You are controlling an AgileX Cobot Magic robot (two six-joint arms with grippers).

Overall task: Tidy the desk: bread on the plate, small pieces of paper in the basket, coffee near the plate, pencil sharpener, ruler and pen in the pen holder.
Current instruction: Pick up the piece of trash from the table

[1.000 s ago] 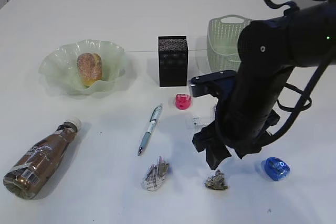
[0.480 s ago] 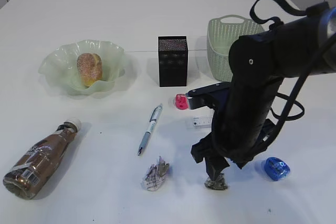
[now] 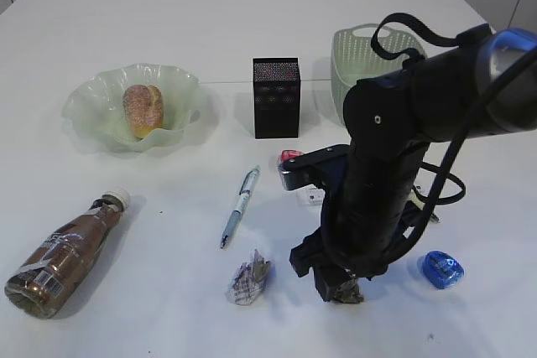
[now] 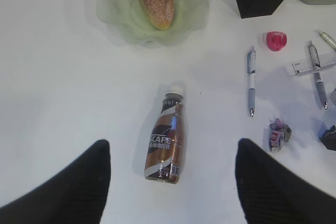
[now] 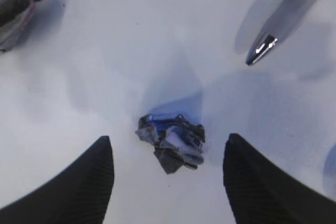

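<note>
My right gripper [image 5: 169, 141] is open and low over the desk [image 3: 168, 6], its fingers on either side of a small crumpled paper [image 5: 174, 142], not touching it. In the exterior view the right gripper [image 3: 332, 281] hides most of that paper [image 3: 347, 294]. A second paper ball [image 3: 249, 279] lies to its left. High above the lying coffee [image 4: 168, 139], my left gripper [image 4: 172, 143] hangs open and empty. The bread [image 3: 143, 109] rests in the plate [image 3: 91, 108]. A pen [image 3: 240, 205], a pink pencil sharpener [image 3: 289, 156] and a partly hidden ruler [image 3: 312, 197] lie before the pen holder [image 3: 276, 97].
The basket [image 3: 357, 58] stands at the back right, behind my right arm. A blue pencil sharpener [image 3: 442, 269] lies right of the gripper. The left wrist view shows a second pen [image 4: 317, 74] across the ruler [image 4: 307, 64]. Its silver tip [image 5: 261, 49] points toward the paper.
My right arm has swung left and come down, bringing its open fingers around the front paper ball. The pink sharpener and ruler are now more hidden. The left gripper has not moved.
</note>
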